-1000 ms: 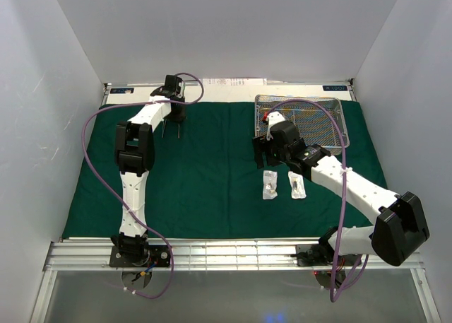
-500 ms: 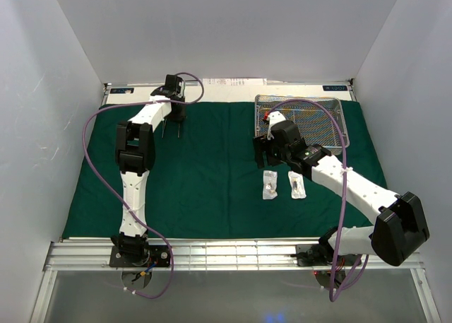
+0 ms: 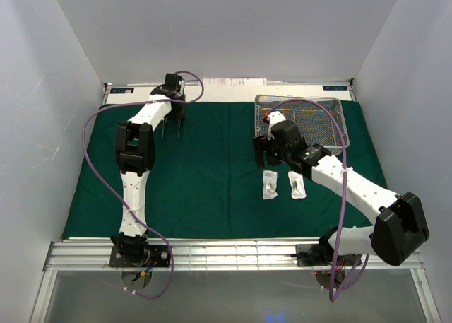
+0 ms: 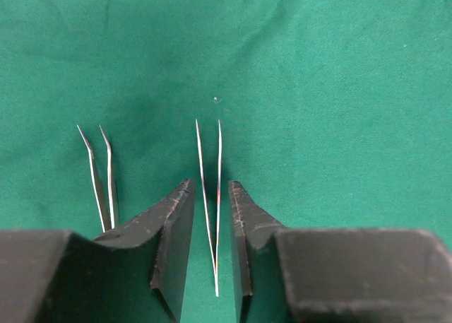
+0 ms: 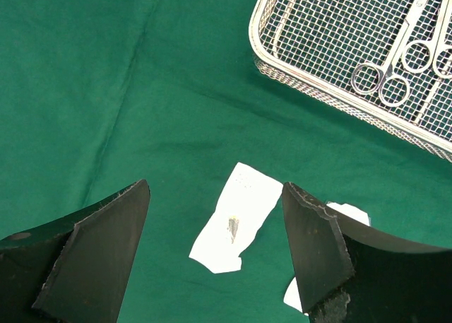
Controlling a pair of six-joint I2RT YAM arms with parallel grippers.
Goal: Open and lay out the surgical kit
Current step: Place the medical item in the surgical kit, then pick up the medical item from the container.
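The surgical kit lies spread out on its dark green cloth (image 3: 212, 174). My left gripper (image 4: 210, 183) is at the back left, low over the cloth. It is open a little, and straight forceps (image 4: 205, 196) lie between its fingers, touching neither. Curved forceps (image 4: 110, 189) lie just to their left. My right gripper (image 5: 215, 187) hangs wide open above a small clear packet (image 5: 236, 227), and a second packet (image 5: 349, 213) lies partly behind its right finger. The wire-mesh tray (image 5: 318, 90) holds scissors (image 5: 385, 79).
White walls enclose the table on three sides. The tray (image 3: 332, 114) sits at the back right corner of the cloth. Both packets (image 3: 270, 184) lie side by side right of centre. A metal rail (image 3: 233, 252) runs along the near edge by the arm bases.
My left gripper's jaws have spread apart and let go of the straight forceps, which now rest on the cloth. The right arm has stayed still.
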